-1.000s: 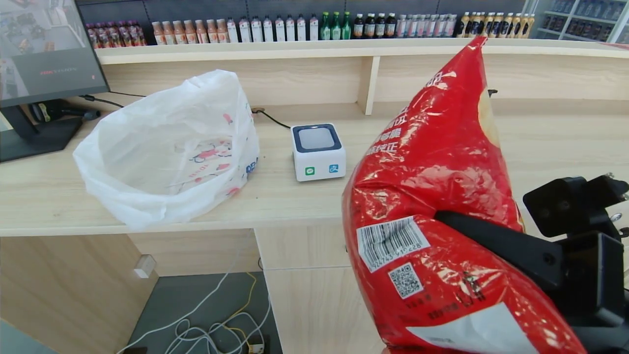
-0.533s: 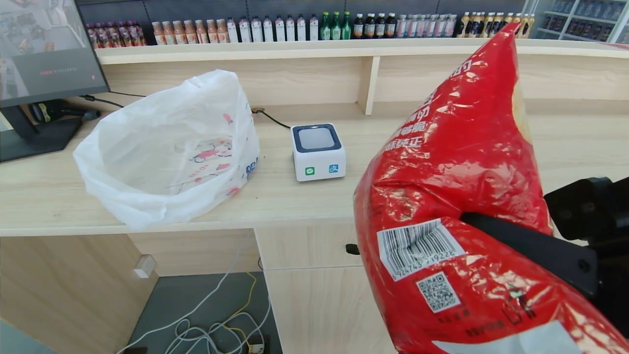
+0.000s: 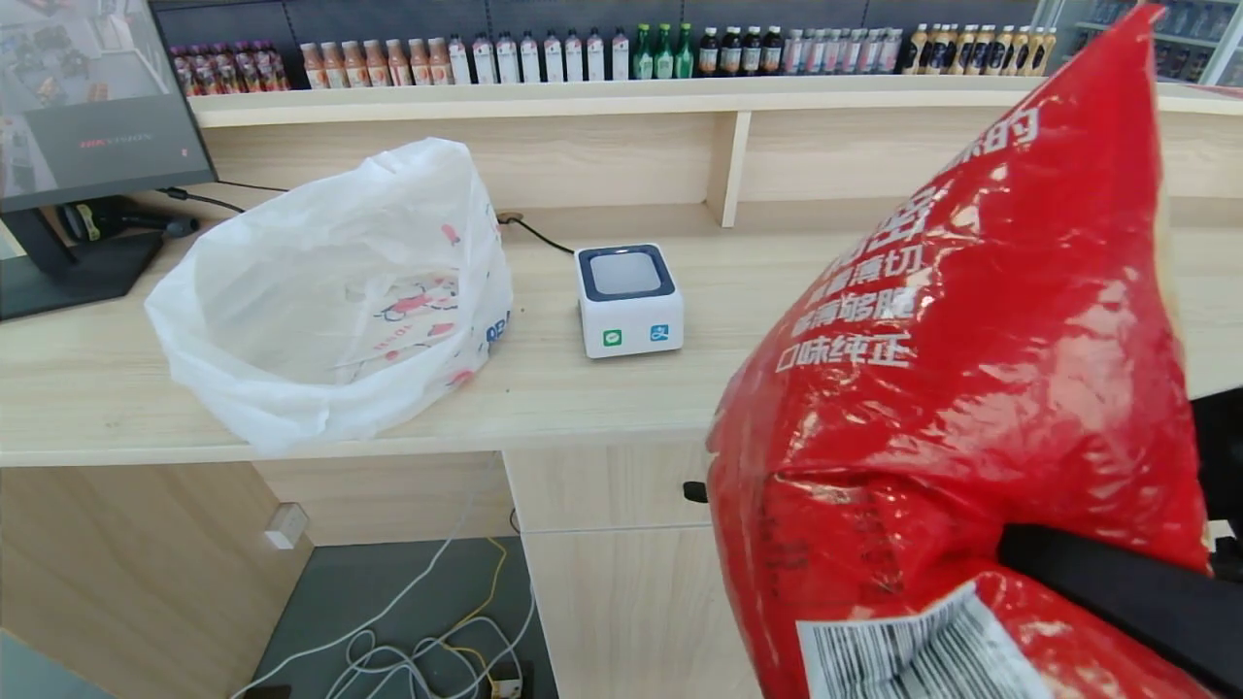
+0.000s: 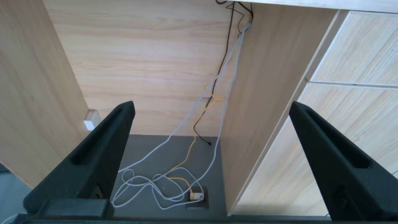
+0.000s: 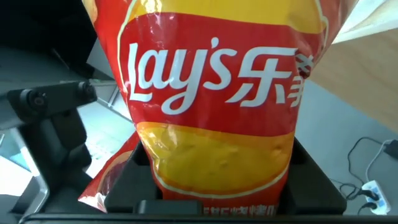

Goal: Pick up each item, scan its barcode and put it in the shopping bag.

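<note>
A large red bag of chips [image 3: 971, 427] hangs close in front of the head camera at the right, its barcode label [image 3: 913, 655] facing me near the bottom edge. My right gripper [image 3: 1117, 592] is shut on the bag, one black finger pressed across its back. The right wrist view shows the bag's printed front [image 5: 211, 99] wedged between the jaws. The white scanner box [image 3: 629, 299] stands mid-counter, left of the bag. The white shopping bag [image 3: 330, 291] sits open on the counter's left. My left gripper [image 4: 211, 162] hangs open below the counter, over floor cables.
A monitor [image 3: 92, 107] on a stand occupies the counter's far left. A cable [image 3: 534, 233] runs behind the scanner. A raised shelf [image 3: 719, 97] with a row of bottles lines the back. Loose wires [image 3: 427, 641] lie on the floor under the counter.
The chips bag has moved right and nearer the head camera with my right gripper; its barcode has slid down toward the picture's bottom edge. Scanner and shopping bag stayed put.
</note>
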### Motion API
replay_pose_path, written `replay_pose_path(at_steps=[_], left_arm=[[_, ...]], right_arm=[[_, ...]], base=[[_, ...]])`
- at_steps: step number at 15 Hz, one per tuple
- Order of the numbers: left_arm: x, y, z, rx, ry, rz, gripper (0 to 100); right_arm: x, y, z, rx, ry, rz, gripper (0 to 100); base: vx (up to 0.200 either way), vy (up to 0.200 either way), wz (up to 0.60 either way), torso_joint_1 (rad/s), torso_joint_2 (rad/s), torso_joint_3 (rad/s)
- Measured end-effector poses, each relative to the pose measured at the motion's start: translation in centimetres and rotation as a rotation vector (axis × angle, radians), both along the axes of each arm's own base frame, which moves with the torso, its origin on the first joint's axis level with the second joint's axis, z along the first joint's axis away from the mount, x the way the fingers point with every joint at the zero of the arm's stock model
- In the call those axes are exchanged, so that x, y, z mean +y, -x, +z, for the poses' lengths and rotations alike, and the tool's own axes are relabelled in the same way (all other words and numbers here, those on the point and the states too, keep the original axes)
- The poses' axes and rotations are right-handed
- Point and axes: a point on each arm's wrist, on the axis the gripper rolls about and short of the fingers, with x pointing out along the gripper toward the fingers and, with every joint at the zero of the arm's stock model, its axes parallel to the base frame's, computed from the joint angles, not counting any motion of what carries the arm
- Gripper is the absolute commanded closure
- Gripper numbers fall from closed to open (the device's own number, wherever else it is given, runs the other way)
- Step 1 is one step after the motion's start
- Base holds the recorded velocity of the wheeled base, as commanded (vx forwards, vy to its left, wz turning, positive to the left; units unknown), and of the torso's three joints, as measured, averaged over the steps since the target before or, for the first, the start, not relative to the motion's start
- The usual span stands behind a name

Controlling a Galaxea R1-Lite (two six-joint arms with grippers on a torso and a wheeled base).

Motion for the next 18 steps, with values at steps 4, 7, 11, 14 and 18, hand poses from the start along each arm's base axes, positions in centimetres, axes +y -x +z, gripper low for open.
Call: replay_pose_path(at_steps=[4, 7, 11, 14, 18], left_arm=[[0.0, 0.0, 0.0, 0.000, 0.000, 0.000, 0], [0.0, 0.0, 0.0, 0.000, 0.000, 0.000, 0], [0.0, 0.0, 0.0, 0.001, -0.019, -0.003, 0], [0.0, 0.0, 0.0, 0.002, -0.018, -0.003, 0], [0.0, 0.0, 0.0, 0.002, -0.017, -0.003, 0]], right_arm=[[-1.4, -0.5, -0.5, -0.162, 0.074, -0.156, 100], [-2.3, -1.6, 0.2, -0.361, 0.137, -0.334, 100], [-2.3, -3.0, 0.3, -0.664, 0.300, -0.519, 100], [-2.6, -3.5, -0.1, -0.798, 0.423, -0.643, 100], [-3.8, -3.9, -0.2, -0.894, 0.586, -0.866, 100]], base=[[0.000, 0.000, 0.00, 0.000, 0.00, 0.000], [0.000, 0.000, 0.00, 0.000, 0.00, 0.000], [0.000, 0.000, 0.00, 0.000, 0.00, 0.000], [0.000, 0.000, 0.00, 0.000, 0.00, 0.000], [0.000, 0.000, 0.00, 0.000, 0.00, 0.000]])
